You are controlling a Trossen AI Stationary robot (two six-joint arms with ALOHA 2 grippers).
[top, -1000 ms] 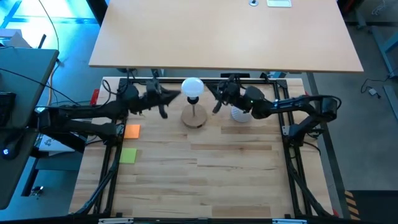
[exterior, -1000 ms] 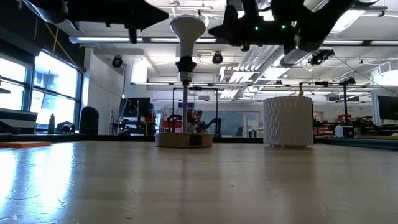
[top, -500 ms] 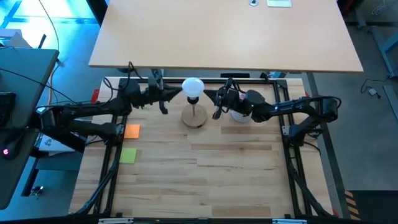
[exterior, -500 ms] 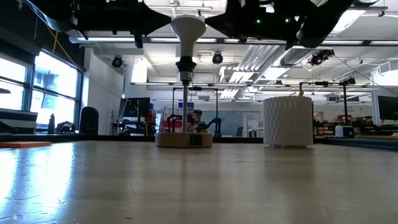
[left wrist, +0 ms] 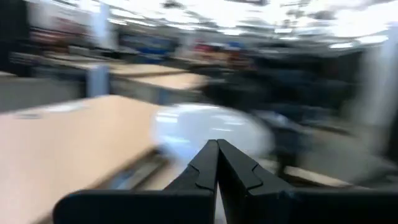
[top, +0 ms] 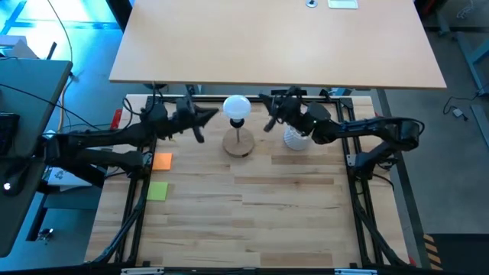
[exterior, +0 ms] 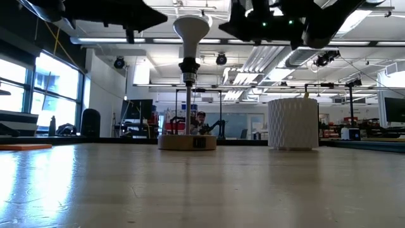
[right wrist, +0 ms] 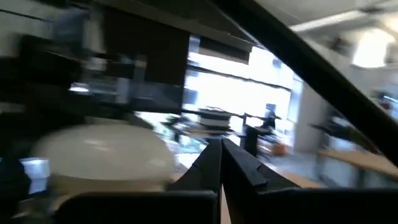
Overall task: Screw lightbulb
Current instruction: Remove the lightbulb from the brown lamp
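1. Half a second back my right gripper (top: 267, 124) sat slightly lower; now it is higher in the overhead frame, level with the lightbulb (top: 237, 107). My left gripper (top: 213, 114) has slid a touch away from the globe.
2. The lightbulb has not moved: upper centre of the overhead frame, seated on top of the stem of the wooden stand (top: 238, 145).
3. My left arm reaches in from the left edge of the overhead frame, forearm nearly level, tips pointing at the bulb, just beside it but apart. Fingers pressed together, gripping nothing.
4. My right arm comes in from the right edge, bent at the elbow, passing over the white latticed cup (top: 296, 139). Its tips point at the bulb from the other side, near but apart. Clenched too, nothing in it.
5. The table-level view shows what the overhead cannot: the bulb (exterior: 190, 28) upright with its neck in the black socket, and both arms hanging as dark shapes along the top edge.
6. My left wrist view shows closed tips (left wrist: 217, 149) against a blurred white globe (left wrist: 211, 127); my right wrist view shows the same, tips (right wrist: 221, 146) together, globe (right wrist: 102, 152) at lower left.
7. The overhead view shows the orange pad (top: 162, 161) and the green pad (top: 157, 191) at lower left.
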